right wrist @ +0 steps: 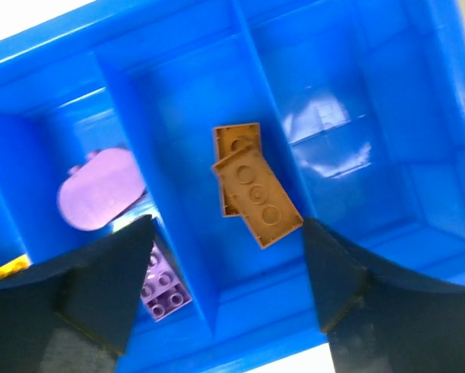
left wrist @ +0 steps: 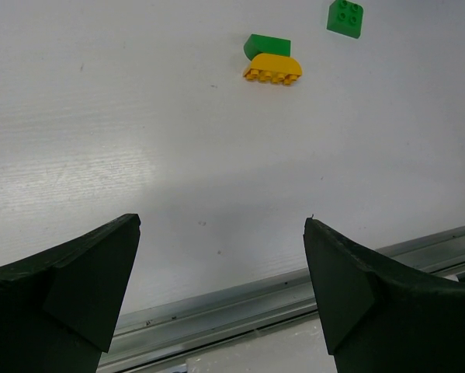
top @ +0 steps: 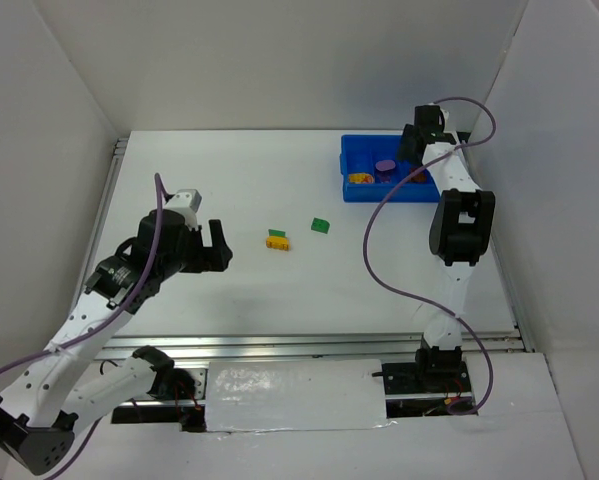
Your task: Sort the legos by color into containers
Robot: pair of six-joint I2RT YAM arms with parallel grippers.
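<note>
We count at least eight legos and one blue tray (top: 351,150), which sits at the far right of the worktop (top: 209,170). Two brown-orange bricks (right wrist: 257,196) lie overlapping in one compartment. The upper one's long axis runs diagonally in the right wrist view, and the one beneath it lies nearly straight up and down. The next compartment holds two purple pieces, a pale rounded one (right wrist: 98,190) and a studded brick (right wrist: 167,289). Past them only a sliver of yellow (right wrist: 3,272) shows at the picture's edge.

Three legos lie out on the worktop. A yellow brick (left wrist: 272,68) has its long axis across the left wrist view, a green brick (left wrist: 267,45) touches its far side, and a green square (left wrist: 345,16) lies near them but apart, studs up.

The right fingers (right wrist: 100,287) are spread above the brown-orange pair with nothing between them. The left fingers (left wrist: 85,287) are spread wide over bare worktop, well short of the yellow brick.

The worktop is white with white walls around it, and a metal rail (left wrist: 240,303) runs along its near edge.
</note>
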